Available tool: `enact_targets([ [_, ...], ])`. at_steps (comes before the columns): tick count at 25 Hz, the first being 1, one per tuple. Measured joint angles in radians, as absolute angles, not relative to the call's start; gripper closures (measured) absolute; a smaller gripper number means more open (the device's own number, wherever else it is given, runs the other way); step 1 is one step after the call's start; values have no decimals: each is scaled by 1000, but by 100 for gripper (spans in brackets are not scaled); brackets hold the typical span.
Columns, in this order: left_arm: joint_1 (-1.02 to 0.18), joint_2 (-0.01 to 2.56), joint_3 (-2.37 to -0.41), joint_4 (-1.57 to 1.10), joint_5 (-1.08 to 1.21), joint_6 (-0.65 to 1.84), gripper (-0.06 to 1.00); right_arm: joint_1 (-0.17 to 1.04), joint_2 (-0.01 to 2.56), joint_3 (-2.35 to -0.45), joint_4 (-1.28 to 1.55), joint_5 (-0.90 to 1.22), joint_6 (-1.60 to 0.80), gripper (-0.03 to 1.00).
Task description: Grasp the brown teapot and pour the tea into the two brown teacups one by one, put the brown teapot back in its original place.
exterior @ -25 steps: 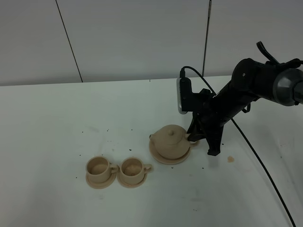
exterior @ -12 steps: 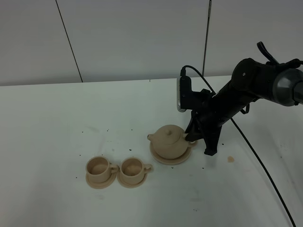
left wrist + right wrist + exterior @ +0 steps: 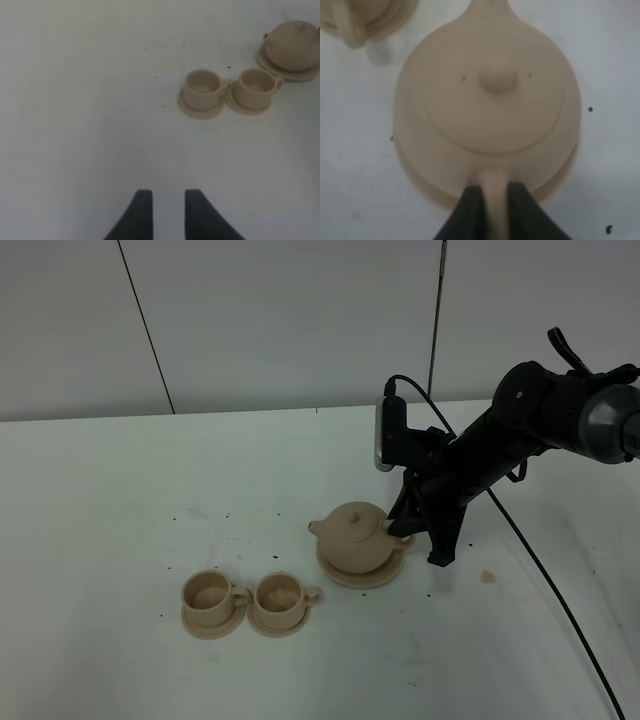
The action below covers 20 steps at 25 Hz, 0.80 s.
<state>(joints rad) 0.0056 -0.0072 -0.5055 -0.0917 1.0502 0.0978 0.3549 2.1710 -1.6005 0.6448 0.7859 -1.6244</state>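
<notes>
Right now my right gripper (image 3: 405, 531) is pinched on the loop handle (image 3: 494, 186) of the round, squat, matte beige-tan ceramic teapot (image 3: 356, 535). One dark finger (image 3: 470, 212) presses on each side of that handle. The pot's domed lid with its small knob (image 3: 497, 80) is on, and its short spout points away from my gripper. The teapot is over the flat, wide, round beige-tan ceramic saucer (image 3: 366, 579); I cannot tell whether its base rests on it.

Seen from the high camera, the two small beige-tan ceramic teacups (image 3: 208, 592) (image 3: 279, 593) stand just beside each other to the left of the teapot and nearer the camera, clear of it. Each is upright on its own little round saucer (image 3: 213, 626).

My left gripper (image 3: 165, 196) hangs over bare white tabletop (image 3: 75, 125), well away from the cups, its fingers a narrow gap apart with nothing between them.
</notes>
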Motion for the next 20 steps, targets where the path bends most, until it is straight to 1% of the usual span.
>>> enact_targets([
  [11, 6, -7, -505, -92, 1050, 98, 71, 345, 2108, -1600, 653, 803, -1625, 87],
  [20, 6, -7, -505, -92, 1050, 98, 71, 347, 2046, -1600, 646, 889, -1600, 87],
])
